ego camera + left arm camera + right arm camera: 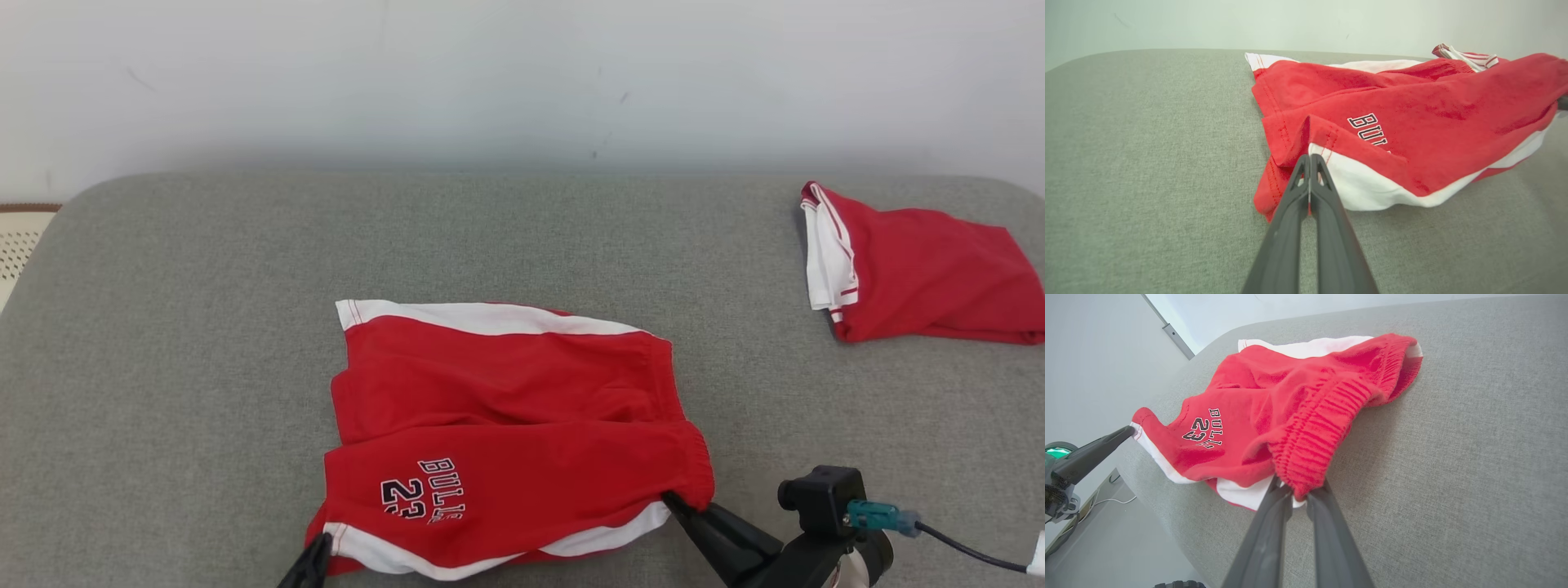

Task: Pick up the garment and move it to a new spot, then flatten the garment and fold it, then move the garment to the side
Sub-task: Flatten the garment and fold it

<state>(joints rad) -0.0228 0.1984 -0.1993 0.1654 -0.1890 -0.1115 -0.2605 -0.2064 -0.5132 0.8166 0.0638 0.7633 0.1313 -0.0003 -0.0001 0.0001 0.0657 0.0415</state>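
Left hand (1309, 158) pressed together on hem corner of red basketball shorts (506, 408). Thin bite, right at edge, could slip out on lift. Right hand (1299, 489) pinching bunched elastic waistband; may have one layer only, so shorts could sag open. Shorts lie near front edge of grey worktop (163, 327); uneven lift could drag them off. Second red garment (922, 269) well apart, far right.

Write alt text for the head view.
Red shorts with white trim lie on a grey pad, the left claw shut on their near hem corner and the right claw shut on the near end of the waistband. A second red garment lies at the far right.
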